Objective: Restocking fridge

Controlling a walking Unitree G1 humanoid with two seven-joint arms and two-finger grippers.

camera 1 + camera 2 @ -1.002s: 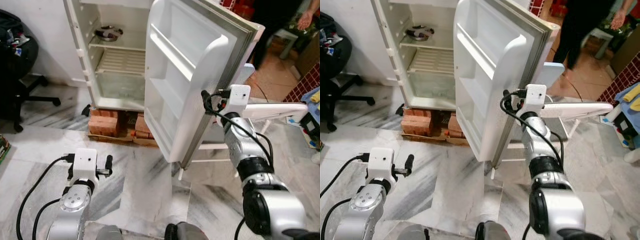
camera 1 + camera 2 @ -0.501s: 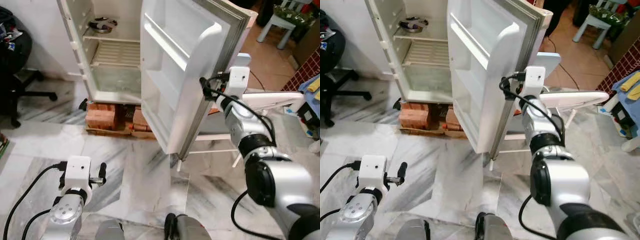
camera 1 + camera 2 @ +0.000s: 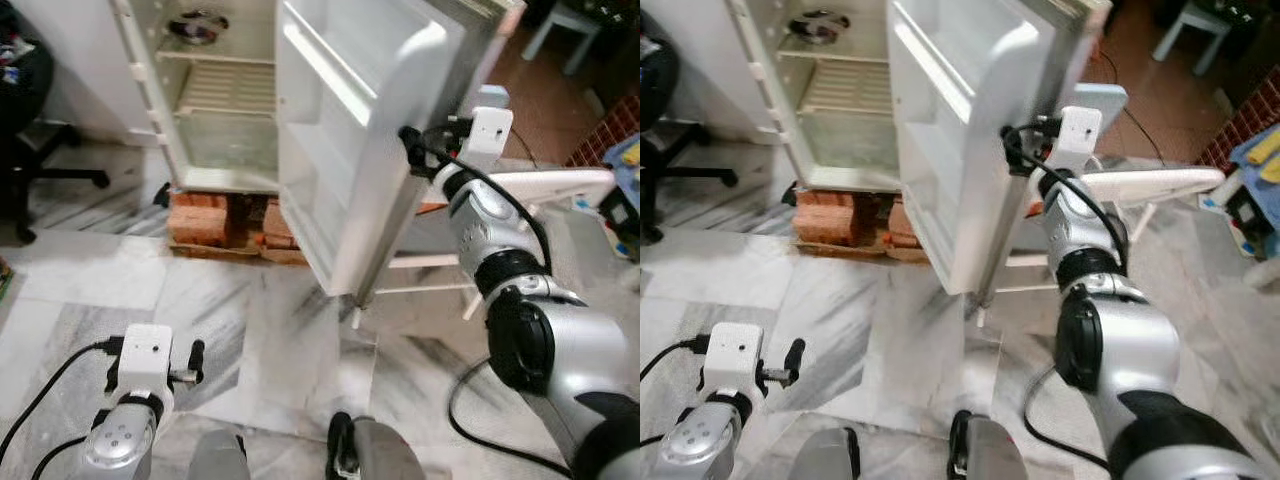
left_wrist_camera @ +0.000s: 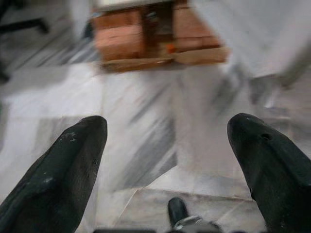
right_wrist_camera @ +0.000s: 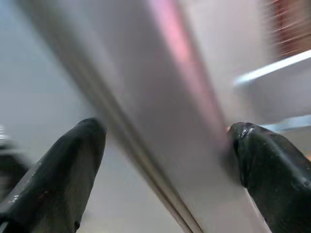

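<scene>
Right wrist view: fridge door edge between spread right tool fingers

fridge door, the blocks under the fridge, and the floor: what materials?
Fridge door: glossy white moulded plastic liner, judging by its smooth rounded shelves; the edge looks like a grey gasket. Blocks: red bricks, rough and matt, with visible joints. Floor: polished white stone with grey veins, likely marble or marble-look tile.
</scene>
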